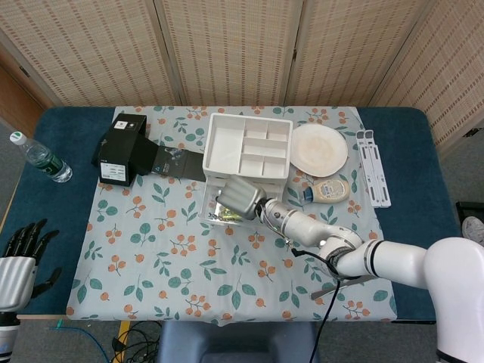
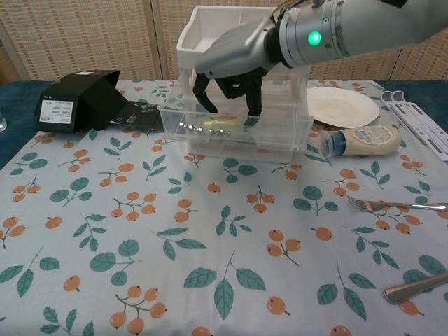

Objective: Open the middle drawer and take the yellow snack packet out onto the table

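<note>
Over the pulled-out middle drawer [image 2: 234,133] the right hand [image 2: 231,66] reaches down with fingers [image 2: 253,105] curled apart and nothing between them, tips dipping inside; the yellow snack packet [image 2: 218,121] lies on the drawer floor just below them; the white organizer [image 1: 247,147] sits on the floral tablecloth [image 2: 140,231]; at the table's near-left edge the left hand [image 1: 21,257] rests spread and empty.
</note>
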### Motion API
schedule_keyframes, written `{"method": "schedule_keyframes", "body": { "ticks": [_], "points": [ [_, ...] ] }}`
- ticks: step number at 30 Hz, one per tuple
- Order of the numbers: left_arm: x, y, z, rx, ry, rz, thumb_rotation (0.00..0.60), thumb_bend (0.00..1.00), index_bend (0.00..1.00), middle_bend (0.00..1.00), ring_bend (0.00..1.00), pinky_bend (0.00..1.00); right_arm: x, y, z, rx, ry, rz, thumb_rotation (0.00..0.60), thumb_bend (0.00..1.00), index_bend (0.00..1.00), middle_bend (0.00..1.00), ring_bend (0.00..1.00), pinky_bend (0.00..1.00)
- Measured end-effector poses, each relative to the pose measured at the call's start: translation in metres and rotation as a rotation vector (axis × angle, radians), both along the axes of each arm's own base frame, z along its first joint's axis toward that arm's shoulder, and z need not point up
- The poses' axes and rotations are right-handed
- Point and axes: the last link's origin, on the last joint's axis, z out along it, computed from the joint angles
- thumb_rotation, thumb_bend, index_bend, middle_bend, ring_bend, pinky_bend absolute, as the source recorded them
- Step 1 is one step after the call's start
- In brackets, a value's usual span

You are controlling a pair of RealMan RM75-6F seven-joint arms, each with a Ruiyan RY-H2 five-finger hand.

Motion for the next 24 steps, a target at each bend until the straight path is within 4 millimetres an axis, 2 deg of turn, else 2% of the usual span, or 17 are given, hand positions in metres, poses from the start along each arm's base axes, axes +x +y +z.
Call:
{"method": "schedule_keyframes", "body": {
  "ticks": [24],
  "points": [
    [-0.0013,-0.0003,-0.0006,-0.002,0.004,0.005,0.6,0.27,0.19,0.07,0.06,0.09,0.002,-0.0022,-0.008,-0.003,-0.022,0.005,0.6,0.34,0.52,0.99,1.0,1.0]
  ]
}}
